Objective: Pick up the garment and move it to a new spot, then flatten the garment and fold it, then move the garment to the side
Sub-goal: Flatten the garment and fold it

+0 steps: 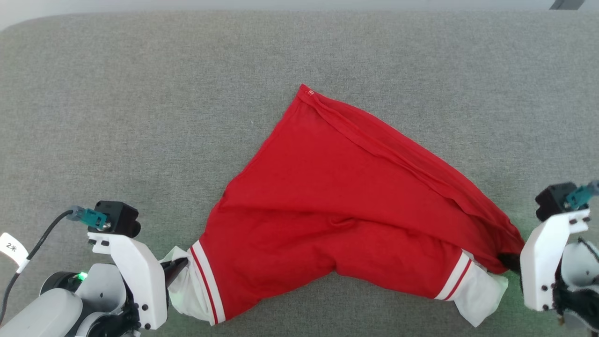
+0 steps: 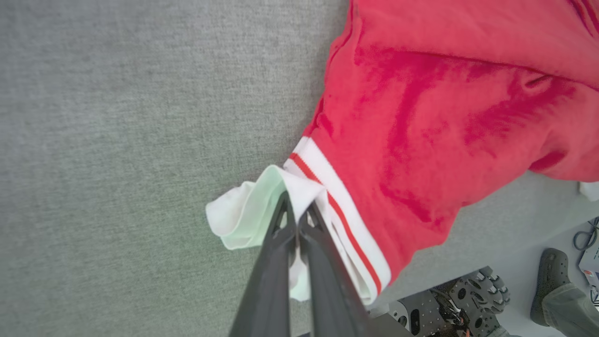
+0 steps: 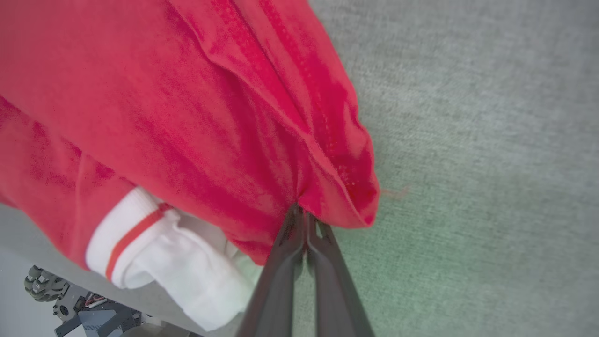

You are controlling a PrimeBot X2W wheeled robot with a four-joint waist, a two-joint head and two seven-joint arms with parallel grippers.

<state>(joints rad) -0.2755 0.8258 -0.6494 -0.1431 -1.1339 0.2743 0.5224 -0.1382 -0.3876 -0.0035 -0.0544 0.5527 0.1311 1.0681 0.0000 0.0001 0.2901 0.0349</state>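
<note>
Garment (image 1: 327, 196) lies spread on grey cloth surface (image 1: 140, 93), stretched between both hands.

Head view: left gripper (image 1: 180, 267) at white sleeve end (image 1: 187, 290), right gripper (image 1: 509, 260) at a bunched red corner. Contact points are hidden by cloth.

Left wrist view: fingers (image 2: 273, 267) together, clamped on the sleeve's white fabric. Red body beyond and right of them. Person's shoe (image 2: 552, 276) at lower right.

Right wrist view: fingers pinched together on red hem corner (image 3: 360, 201). Other white sleeve (image 3: 187, 262) just left of them.
</note>
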